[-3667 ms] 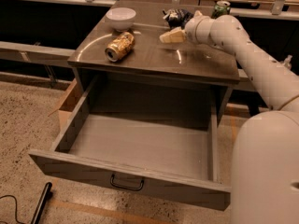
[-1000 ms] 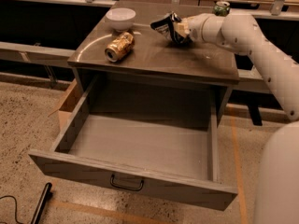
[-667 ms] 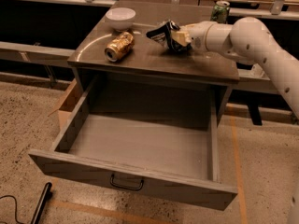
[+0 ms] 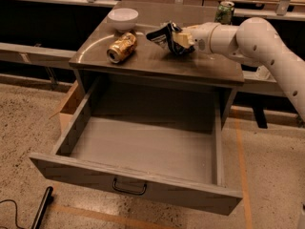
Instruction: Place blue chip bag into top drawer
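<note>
Gripper: your gripper (image 4: 177, 41) is over the back right part of the table top, reaching in from the right at the end of the white arm (image 4: 252, 38). It is clenched on the blue chip bag.
Blue chip bag: you see the blue chip bag (image 4: 162, 35) crumpled in the fingers, sticking out to the left of them. It looks raised just off the table top, though you cannot tell this for sure.
Top drawer: the top drawer (image 4: 143, 149) is pulled well out below the table top, towards you. Its black handle (image 4: 129, 188) sits in the middle of the front panel.
Table: the table (image 4: 205, 66) is a grey-brown wooden one.
Gold can: a dented gold can (image 4: 121, 47) lies on its side on the left of the top, close to the bag.
Bowl: a white bowl (image 4: 123, 18) stands behind the gold can, near the back left corner.
Green can: a green can (image 4: 225, 11) stands upright behind the arm.
Floor: a cardboard box (image 4: 68, 107) sits left of the drawer.
</note>
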`<state>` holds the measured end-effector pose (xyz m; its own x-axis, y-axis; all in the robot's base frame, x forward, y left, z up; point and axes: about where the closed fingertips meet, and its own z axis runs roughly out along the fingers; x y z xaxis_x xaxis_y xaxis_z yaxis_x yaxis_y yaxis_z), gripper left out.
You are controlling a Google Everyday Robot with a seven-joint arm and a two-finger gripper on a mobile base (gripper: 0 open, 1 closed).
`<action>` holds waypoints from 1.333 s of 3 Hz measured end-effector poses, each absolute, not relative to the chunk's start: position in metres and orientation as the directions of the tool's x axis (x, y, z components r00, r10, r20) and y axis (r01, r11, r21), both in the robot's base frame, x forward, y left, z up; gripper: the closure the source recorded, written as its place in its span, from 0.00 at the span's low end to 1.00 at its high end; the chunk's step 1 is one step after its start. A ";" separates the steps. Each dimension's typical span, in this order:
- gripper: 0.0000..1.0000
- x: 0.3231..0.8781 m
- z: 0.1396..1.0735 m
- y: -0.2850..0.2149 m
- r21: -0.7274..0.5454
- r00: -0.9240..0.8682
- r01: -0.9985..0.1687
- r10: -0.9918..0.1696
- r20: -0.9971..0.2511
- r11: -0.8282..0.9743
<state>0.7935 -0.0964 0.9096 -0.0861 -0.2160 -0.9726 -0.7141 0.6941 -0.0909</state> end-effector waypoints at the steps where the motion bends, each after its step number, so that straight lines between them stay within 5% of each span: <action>1: 1.00 0.763 0.929 -0.094 -0.069 -0.088 -0.725 -0.191 -0.978 0.686; 4: 1.00 0.625 0.886 -0.034 0.119 -0.237 -0.843 -0.162 -0.958 0.524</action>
